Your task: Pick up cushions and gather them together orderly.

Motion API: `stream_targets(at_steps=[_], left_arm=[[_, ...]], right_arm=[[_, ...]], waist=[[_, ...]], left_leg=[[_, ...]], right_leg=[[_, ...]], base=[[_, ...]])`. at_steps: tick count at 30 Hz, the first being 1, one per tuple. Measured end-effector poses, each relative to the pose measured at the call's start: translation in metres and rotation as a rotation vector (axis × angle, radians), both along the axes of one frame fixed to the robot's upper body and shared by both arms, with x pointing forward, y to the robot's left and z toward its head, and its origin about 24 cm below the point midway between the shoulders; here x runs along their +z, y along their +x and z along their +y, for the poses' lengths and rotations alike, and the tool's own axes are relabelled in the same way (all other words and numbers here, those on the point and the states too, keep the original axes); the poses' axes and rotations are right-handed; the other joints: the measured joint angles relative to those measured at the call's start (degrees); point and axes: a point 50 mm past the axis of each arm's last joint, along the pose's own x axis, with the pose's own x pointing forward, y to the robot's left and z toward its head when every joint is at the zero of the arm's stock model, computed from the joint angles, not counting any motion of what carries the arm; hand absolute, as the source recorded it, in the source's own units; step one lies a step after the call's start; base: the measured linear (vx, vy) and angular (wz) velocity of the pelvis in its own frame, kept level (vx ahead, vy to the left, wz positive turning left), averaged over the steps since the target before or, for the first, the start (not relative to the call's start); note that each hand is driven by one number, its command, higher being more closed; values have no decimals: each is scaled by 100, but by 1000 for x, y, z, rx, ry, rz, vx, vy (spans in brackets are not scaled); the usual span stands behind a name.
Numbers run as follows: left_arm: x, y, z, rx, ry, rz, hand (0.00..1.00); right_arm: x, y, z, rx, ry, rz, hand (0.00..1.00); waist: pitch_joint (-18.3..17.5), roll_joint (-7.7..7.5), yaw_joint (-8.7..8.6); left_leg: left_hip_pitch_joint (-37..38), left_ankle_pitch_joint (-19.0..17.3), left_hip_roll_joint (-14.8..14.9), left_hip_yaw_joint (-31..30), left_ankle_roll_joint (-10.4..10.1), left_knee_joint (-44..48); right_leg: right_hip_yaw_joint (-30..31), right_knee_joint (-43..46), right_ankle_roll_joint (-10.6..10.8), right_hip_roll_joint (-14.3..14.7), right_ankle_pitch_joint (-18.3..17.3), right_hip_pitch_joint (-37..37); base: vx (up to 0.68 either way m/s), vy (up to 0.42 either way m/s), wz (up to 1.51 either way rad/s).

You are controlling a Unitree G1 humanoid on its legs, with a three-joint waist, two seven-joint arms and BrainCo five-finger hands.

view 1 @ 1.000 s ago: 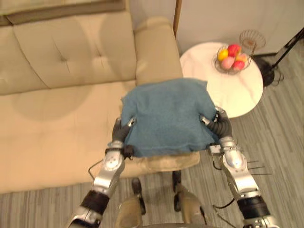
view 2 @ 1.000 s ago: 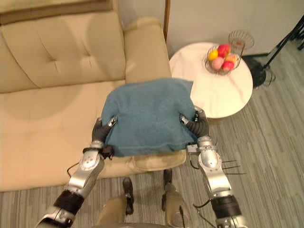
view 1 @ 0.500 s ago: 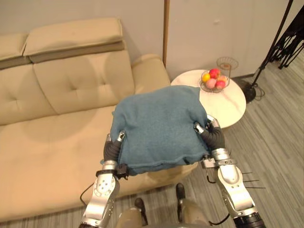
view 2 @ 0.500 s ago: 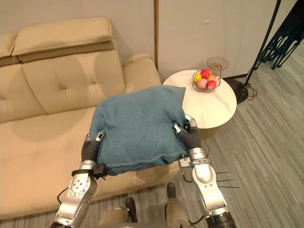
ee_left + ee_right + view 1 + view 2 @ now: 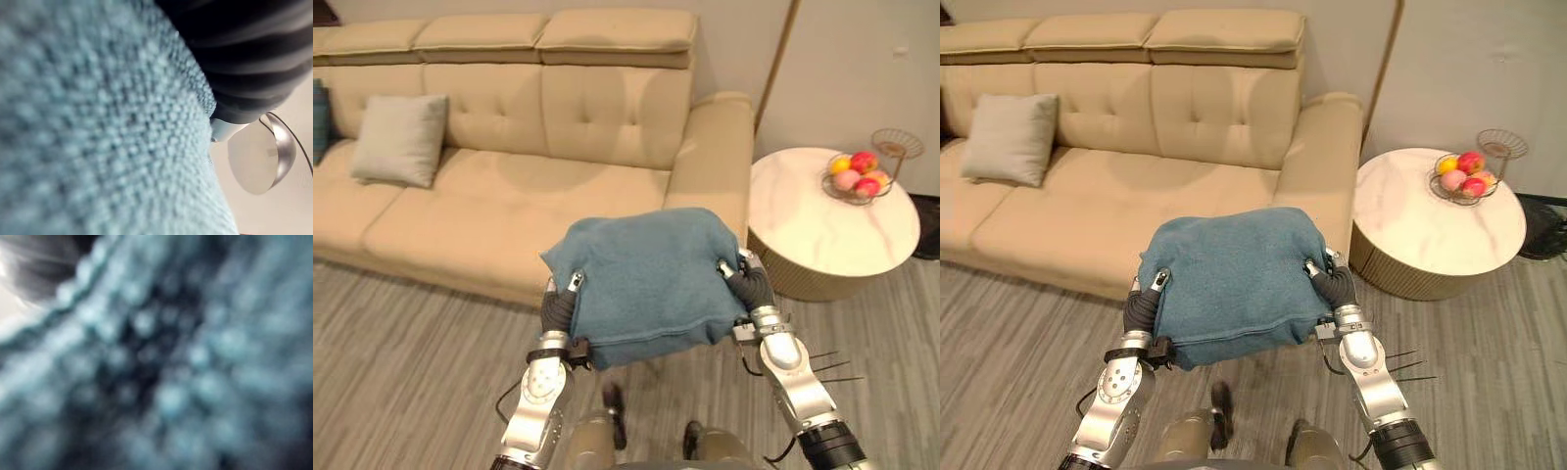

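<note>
I hold a blue knitted cushion (image 5: pixel 646 274) in the air in front of me, above the floor just off the sofa's (image 5: pixel 558 186) right end. My left hand (image 5: pixel 558 305) grips its left edge with the thumb on top. My right hand (image 5: pixel 751 286) clamps the right edge the same way. Both wrist views look at the blue fabric (image 5: pixel 98 122) from very close. A grey cushion (image 5: pixel 401 139) leans against the sofa's back at its left part. A dark blue cushion (image 5: pixel 318 117) shows at the far left edge.
A round white side table (image 5: pixel 822 230) stands right of the sofa's armrest, carrying a wire bowl of fruit (image 5: pixel 855 176) and a small wire stand (image 5: pixel 897 145). Grey plank floor (image 5: pixel 401 372) stretches in front of the sofa.
The whole view has pulled back and swung left, bringing more of the sofa and the grey cushion into sight. The blue cushion stays held in both hands, now over the floor instead of the seat.
</note>
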Motion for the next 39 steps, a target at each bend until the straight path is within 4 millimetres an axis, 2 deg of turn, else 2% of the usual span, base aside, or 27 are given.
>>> stream_targets(at_steps=[2,3,4,5,6,8,11,14,16,18,19,21,22,23,24,25,26,28,30,32,33,34,35,36,37,38,39], left_arm=[[4,3,-8,-32,-14,-15,100],[6,6,-12,-51,-20,-24,100],[6,7,-13,-56,-16,-23,100],[5,8,-13,-58,-12,-23,100],[5,7,-12,-57,-12,-19,100],[4,7,-11,-57,-11,-16,100],[4,7,-8,-69,11,-18,100],[3,7,-8,-76,15,-16,100],[3,6,-8,-75,16,-15,100],[4,5,-8,-76,18,-20,100],[5,5,-8,-79,20,-19,100],[6,5,-9,-82,34,-29,100],[7,5,-9,-82,41,-32,100],[7,5,-8,-83,57,-32,100],[7,5,-7,-84,66,-33,100],[7,5,-6,-84,71,-34,100],[7,5,-6,-85,72,-33,100],[5,5,-6,-85,74,-27,100],[1,6,-6,-90,81,-11,100],[0,8,-8,-104,87,-6,100],[-4,6,-12,-121,86,10,100],[-7,5,-14,-131,81,24,100],[-10,3,-18,-147,76,35,100],[-10,3,-19,-147,71,35,100],[-12,2,-17,-134,64,43,100],[-15,0,-14,-121,60,57,100],[-16,-2,-13,-121,58,64,100]], right_arm=[[3,1,-7,-32,4,-13,100],[4,1,-11,-54,12,-20,100],[4,1,-11,-59,18,-20,100],[4,1,-11,-69,32,-23,100],[4,1,-8,-73,51,-22,100],[3,0,-6,-73,68,-20,100],[3,0,-4,-71,86,-20,100],[3,0,-4,-70,98,-20,100],[3,0,-3,-61,115,-18,100],[3,0,-3,-58,118,-17,100],[2,-1,-4,-60,118,-12,100],[-1,-3,-4,-63,118,-2,100],[-2,-4,-5,-65,118,4,100],[-6,-7,-5,-69,121,17,100],[-7,-8,-4,-64,122,24,100],[-7,-8,-4,-61,121,24,100],[-7,-8,-4,-60,120,23,100],[-8,-9,-5,-61,122,27,100],[-13,-13,-6,-63,127,48,100],[-17,-17,-10,-70,125,66,100],[-23,-25,-15,-80,123,93,100],[-26,-28,-17,-86,122,108,100],[-30,-34,-21,-97,120,127,100],[-30,-35,-21,-100,122,131,100],[-24,-35,-18,-92,129,112,100],[-17,-37,-16,-85,136,87,100],[-14,-38,-15,-82,140,72,100]], waist=[[-16,24,-94],[-51,10,-151],[-64,-38,-152],[-77,-65,-187],[-97,-98,-128],[-97,-98,-80],[-124,-123,-71],[-125,-126,-77],[-138,-141,-40],[-140,-171,-99],[-139,-197,-199],[-157,-244,-290],[-155,-257,-285],[-149,-252,-276],[-147,-246,-275],[-150,-256,-279],[-152,-264,-298],[-142,-261,-354],[-154,-316,-455],[-151,-410,-556],[-188,-376,-606],[-254,-266,-601],[-397,-56,-612],[-415,-9,-614],[-399,24,-560],[-393,19,-507],[-387,13,-454]], left_leg=[[375,-218,25,284,-113,-353],[584,-167,-66,392,-239,-994],[574,-63,-135,392,-236,-1097],[483,68,-186,404,-146,-1115],[364,23,-234,405,-80,-952],[280,-70,-276,398,52,-731],[117,-236,-331,381,186,-474],[-18,-489,-323,390,229,-157],[-75,-684,-357,431,297,60],[-93,-808,-477,391,412,137],[-67,-845,-652,233,469,133],[48,-938,-868,-37,586,148],[100,-974,-936,-139,650,142],[213,-1021,-950,-253,738,152],[310,-1074,-926,-421,731,159],[360,-1101,-927,-497,721,132],[424,-1146,-935,-603,694,96],[663,-1218,-949,-732,637,-43],[1112,-1282,-1070,-920,430,-302],[1453,-1522,-1169,-1106,291,-346],[1733,-1823,-1100,-1271,114,-307],[1824,-1911,-971,-1276,9,-314],[1814,-2005,-705,-1242,-207,77],[1631,-1953,-534,-1159,-321,598],[1071,-1332,-8,-821,-698,2175],[861,-1214,309,-586,-621,2999],[808,-1221,448,-444,-607,3343]], right_leg=[[-223,-271,87,-71,210,-3],[-328,-432,227,-137,338,-64],[-307,-511,279,-177,381,-87],[-293,-714,334,-200,606,-55],[-298,-902,413,-255,831,-15],[-317,-1082,519,-285,1009,102],[-323,-1200,599,-374,1141,129],[-268,-1200,606,-412,1152,105],[-210,-975,736,-521,1016,-5],[-217,-493,739,-705,730,-161],[-239,-42,582,-886,452,-224],[-11,698,342,-1040,244,-409],[160,1205,379,-1112,329,-601],[366,1854,330,-1100,276,-909],[416,2011,409,-904,-24,-1028],[411,1959,436,-784,-129,-1118],[401,1753,486,-625,-174,-1263],[284,949,570,-324,-6,-1451],[22,-628,568,-196,787,-1457],[50,-1008,400,-267,1055,-1484],[67,-589,135,-265,1357,-1516],[-22,-265,107,-227,1377,-1581],[-282,127,102,-142,1345,-1632],[-341,263,-101,-33,1216,-1620],[-288,295,-335,358,1037,-1351],[-220,200,-428,560,953,-1067],[-153,137,-450,668,913,-905]], base=[[-239,129,86],[-206,164,88],[-160,161,70],[-142,199,32],[-128,200,23],[-85,164,9],[-73,120,5],[-65,115,-7],[-37,138,-16],[7,147,18],[33,132,49],[112,85,66],[198,82,63],[246,45,54],[235,24,52],[255,-31,53],[255,-54,52],[387,-93,47],[485,-137,53],[465,-185,68],[536,-258,60],[694,-299,49],[482,-186,18],[727,-301,-17],[700,-296,-62],[695,-276,-79],[533,-140,-95]])
